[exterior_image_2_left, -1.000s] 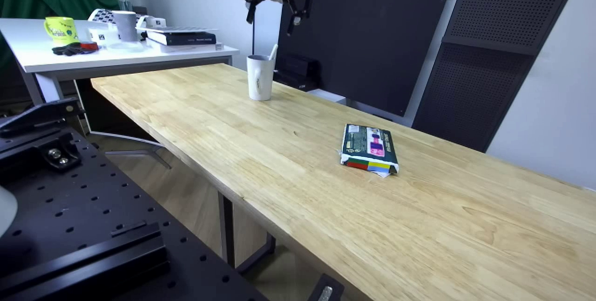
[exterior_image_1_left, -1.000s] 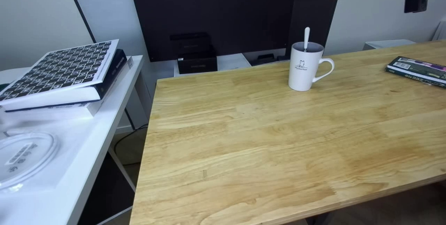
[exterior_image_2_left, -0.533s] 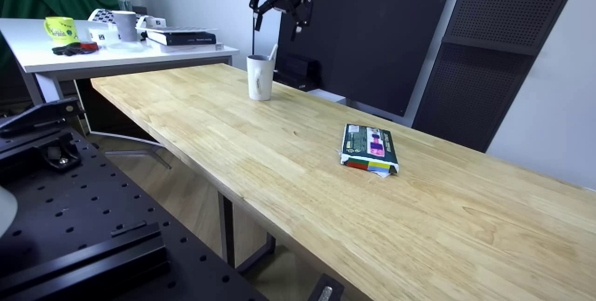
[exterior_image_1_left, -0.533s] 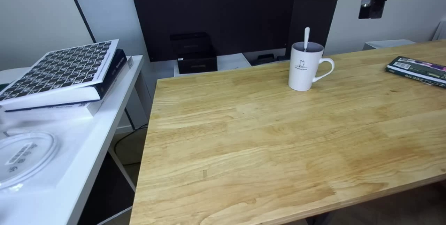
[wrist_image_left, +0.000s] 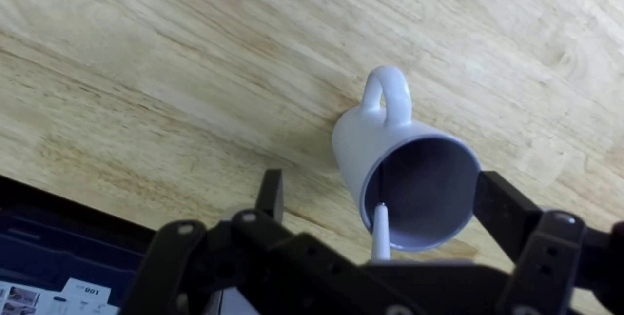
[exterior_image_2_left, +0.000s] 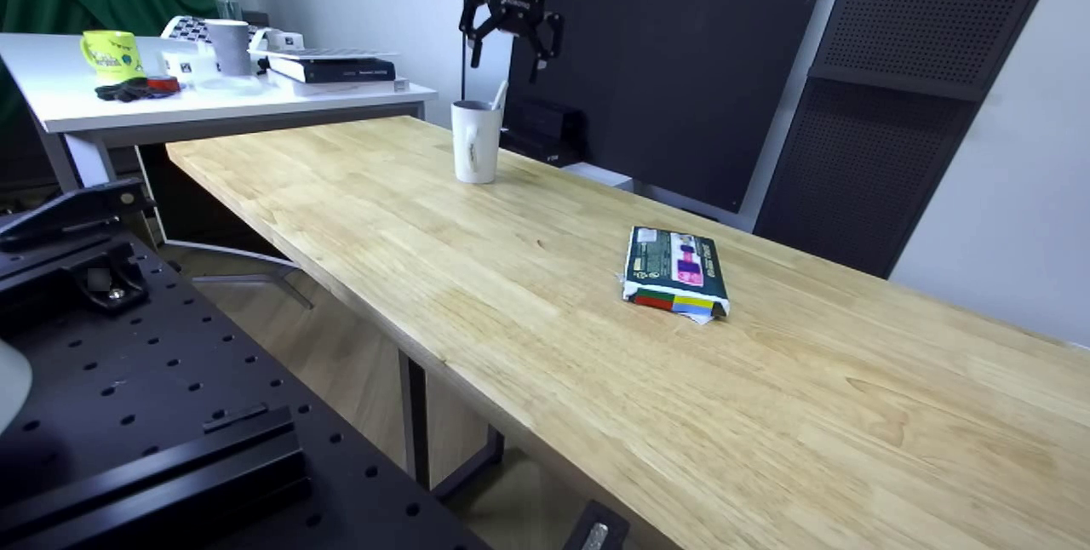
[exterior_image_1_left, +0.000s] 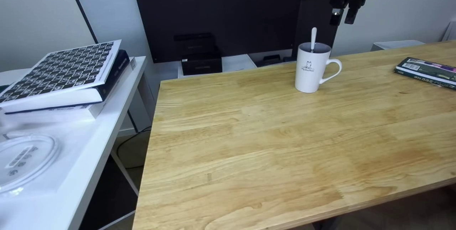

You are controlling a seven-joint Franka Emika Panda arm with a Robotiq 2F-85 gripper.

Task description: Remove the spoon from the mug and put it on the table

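Wrist view: spoon (wrist_image_left: 380, 232) handle-up in the white mug (wrist_image_left: 358, 144), gripper (wrist_image_left: 379, 190) with jaws wide apart

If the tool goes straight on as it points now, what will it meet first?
Probably the white mug standing below; but depth is unclear, so the tool might first touch the spoon that sticks out.

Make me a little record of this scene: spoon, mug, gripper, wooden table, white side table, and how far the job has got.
Spoon: in the mug, leaning, pale handle sticking up out of it
Mug: white, upright on the wooden table
Gripper: higher than the mug, jaws apart, holding nothing
Wooden table: also bears a dark green packet
White side table: bears books, a yellow mug and a grey cup, among other things
Job: spoon not yet taken out
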